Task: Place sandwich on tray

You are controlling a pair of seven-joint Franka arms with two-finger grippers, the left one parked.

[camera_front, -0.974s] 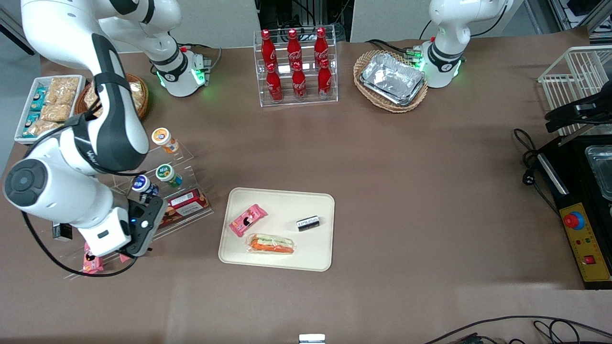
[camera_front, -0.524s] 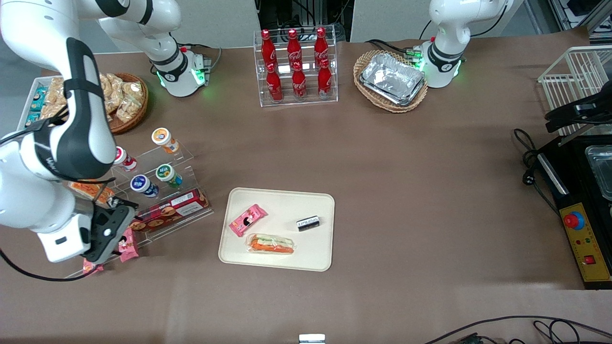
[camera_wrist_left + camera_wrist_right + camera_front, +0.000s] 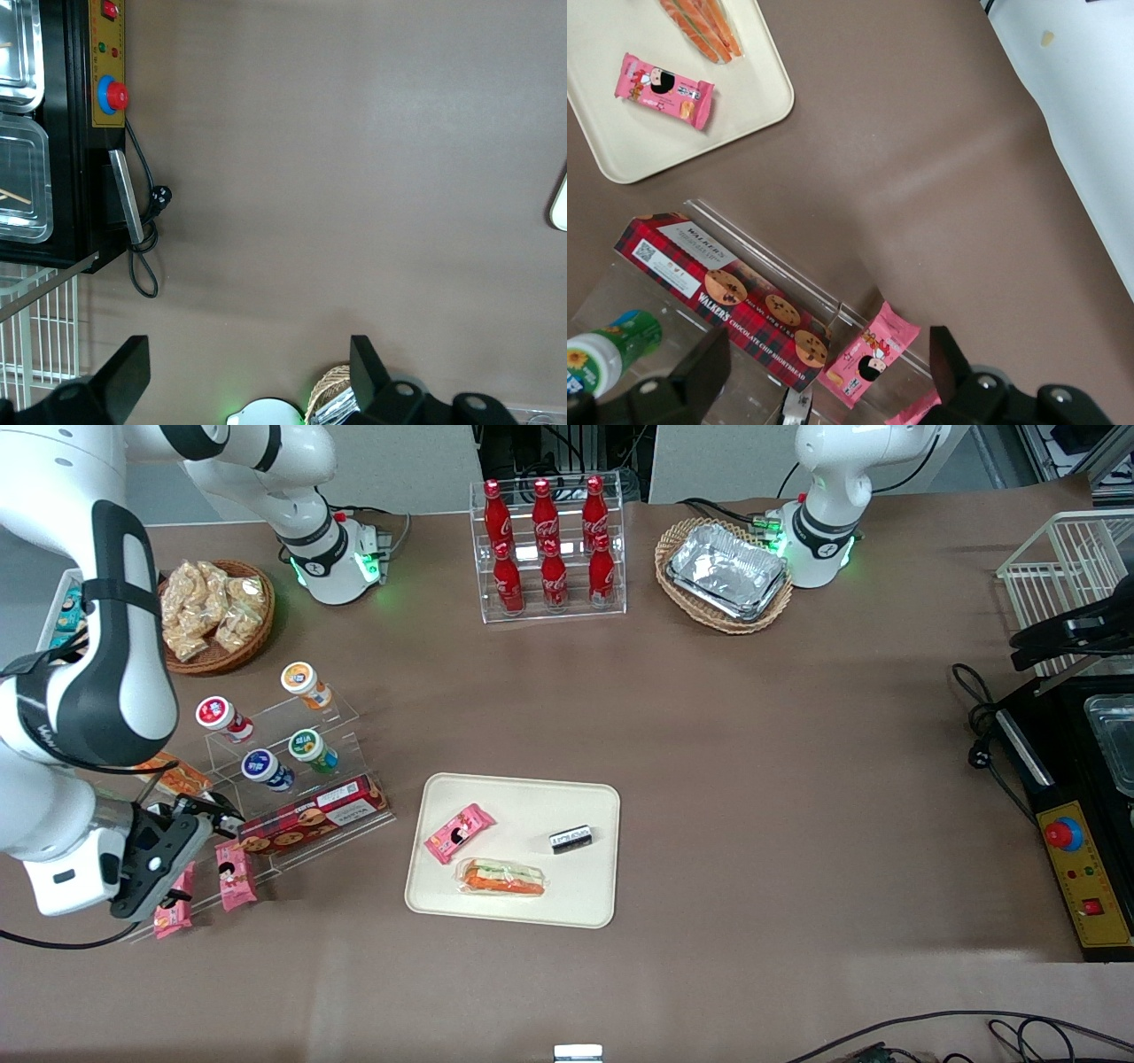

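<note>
The sandwich, long and clear-wrapped with pale bread, lettuce and an orange strip, lies flat on the cream tray, in the part nearest the front camera. It also shows in the right wrist view as the sandwich on the tray. My gripper hangs well apart from the tray, toward the working arm's end of the table, over the low step of a clear acrylic stand. The gripper is open with nothing between its fingers; a pink snack pack lies below it.
On the tray lie another pink snack pack and a small black packet. The stand holds a red cookie box, small bottles, pink packs and another sandwich. A cola rack, a foil-tray basket and a snack basket stand farther from the camera.
The working arm has swung away from the tray toward its own end of the table, uncovering the snack basket and a red-capped bottle. The sandwich has stayed put on the tray.
</note>
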